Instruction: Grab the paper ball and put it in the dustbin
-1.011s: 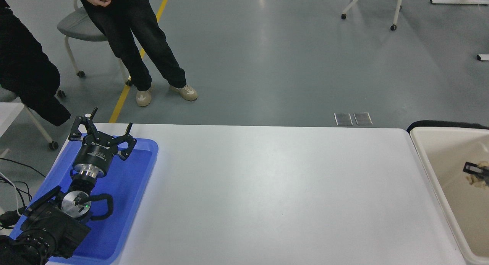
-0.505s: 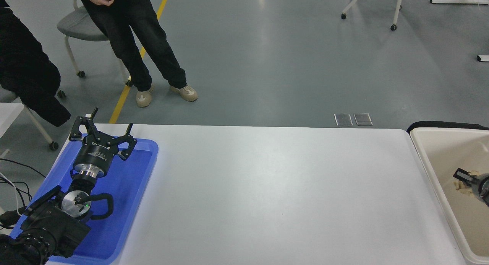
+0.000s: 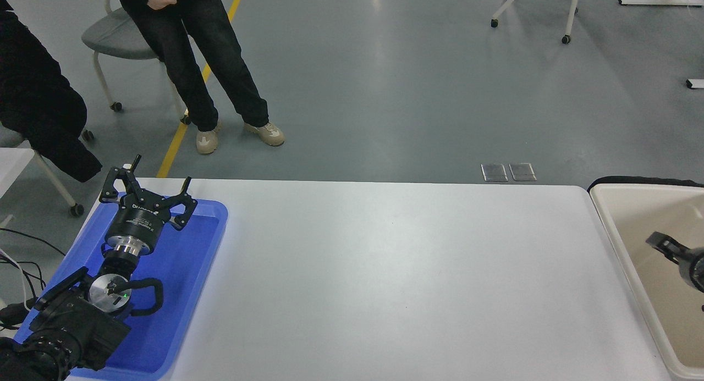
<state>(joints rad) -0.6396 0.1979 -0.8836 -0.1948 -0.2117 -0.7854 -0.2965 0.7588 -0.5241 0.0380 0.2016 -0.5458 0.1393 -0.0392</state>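
Observation:
The beige dustbin (image 3: 608,227) stands at the table's right end, cut off by the picture's edge. My right gripper (image 3: 682,271) comes in from the right edge and hangs over the dustbin's inside. It is open, with one black finger (image 3: 661,243) pointing up-left, and nothing shows between its fingers. The paper ball is out of view. My left gripper (image 3: 148,178) is parked open and empty over the blue tray at the lower left.
The flat blue tray (image 3: 203,249) lies on the white table (image 3: 385,271) at its left end. A person in black (image 3: 209,67) stands beyond the far edge by a grey chair (image 3: 113,37). Another dark-clothed person (image 3: 38,106) is at the far left.
My right gripper held the tan paper ball over the dustbin in the earlier frames. Now the gripper has come further into view, its finger has spread, and the ball no longer shows.

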